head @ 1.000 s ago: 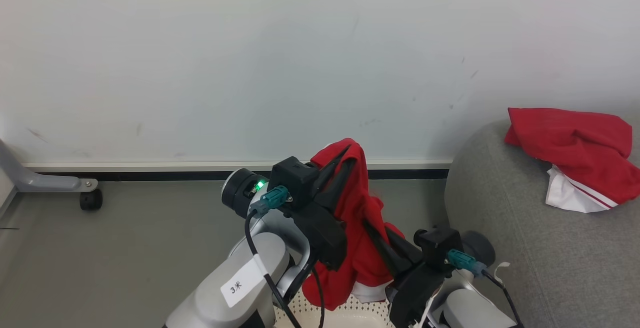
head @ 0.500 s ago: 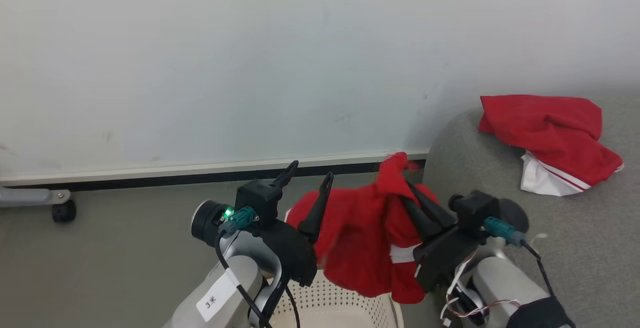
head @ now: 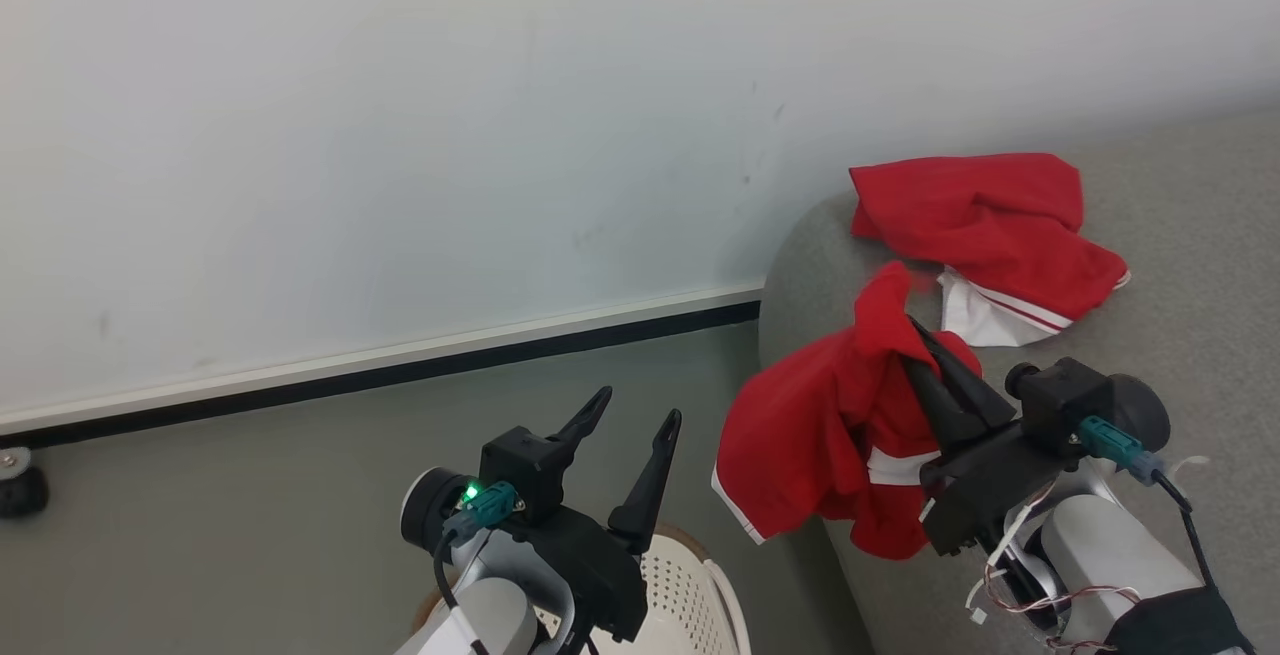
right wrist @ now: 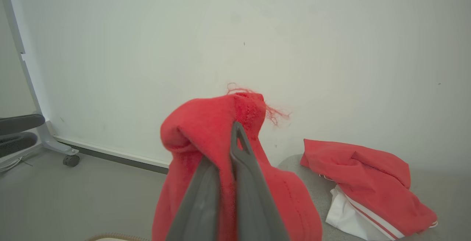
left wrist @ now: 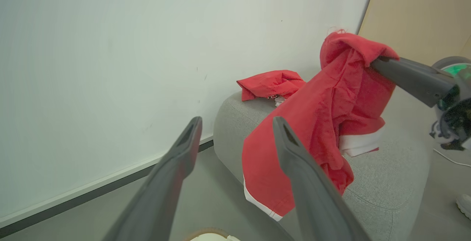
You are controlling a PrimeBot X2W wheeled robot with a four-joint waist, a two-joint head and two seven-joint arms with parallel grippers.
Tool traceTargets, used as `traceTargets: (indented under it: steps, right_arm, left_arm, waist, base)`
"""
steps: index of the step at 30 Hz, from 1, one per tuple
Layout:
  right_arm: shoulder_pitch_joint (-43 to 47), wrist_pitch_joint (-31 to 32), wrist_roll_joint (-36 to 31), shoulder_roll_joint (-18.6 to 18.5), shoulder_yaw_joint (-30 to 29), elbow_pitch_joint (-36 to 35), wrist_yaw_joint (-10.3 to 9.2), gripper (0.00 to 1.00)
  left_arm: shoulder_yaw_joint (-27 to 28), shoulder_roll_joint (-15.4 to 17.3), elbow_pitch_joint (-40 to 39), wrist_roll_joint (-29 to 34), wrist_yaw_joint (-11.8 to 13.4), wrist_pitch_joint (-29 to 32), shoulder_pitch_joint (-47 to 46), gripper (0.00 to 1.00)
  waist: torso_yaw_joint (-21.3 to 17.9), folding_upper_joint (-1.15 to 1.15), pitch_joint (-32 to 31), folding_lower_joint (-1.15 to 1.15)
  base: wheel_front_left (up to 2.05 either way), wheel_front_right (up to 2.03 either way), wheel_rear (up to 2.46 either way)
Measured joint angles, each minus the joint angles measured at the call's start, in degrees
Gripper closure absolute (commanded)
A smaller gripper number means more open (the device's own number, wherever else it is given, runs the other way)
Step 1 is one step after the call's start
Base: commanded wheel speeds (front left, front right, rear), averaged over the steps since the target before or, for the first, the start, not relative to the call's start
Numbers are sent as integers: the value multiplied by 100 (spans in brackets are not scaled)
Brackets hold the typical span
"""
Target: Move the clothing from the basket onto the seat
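We held the red shirt (head: 800, 435) pinched in our right hand (head: 912, 330) over the edge of the seat (head: 1180, 315), ready to drop | left hand (head: 640, 405) spread, empty, near the basket (head: 690, 585)

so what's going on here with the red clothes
The robot is moving laundry from the basket to the grey seat. Its right tool is shut on a red garment with white trim, holding it up by the seat's rounded end. The left tool is open and empty, above the basket. A second red garment already lies on the seat.
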Motion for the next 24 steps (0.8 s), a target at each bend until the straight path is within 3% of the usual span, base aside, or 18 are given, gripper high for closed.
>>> traceTargets:
  steps: [14, 24]
  right_arm:
    - [131, -1, -32, -505, -255, -670, -97, 100]
    - [20, 14, -19, -905, -656, -936, -176, 100]
  left_arm:
    - [-209, -80, -378, 59, 4, -49, 207, 0]
    - [-403, -113, -664, 212, 8, -63, 179, 0]
  waist:
    - [-894, 0, 147, 0]
    - [-1066, 0, 550, 0]
  base:
    - [0, 0, 0]
    - [0, 0, 0]
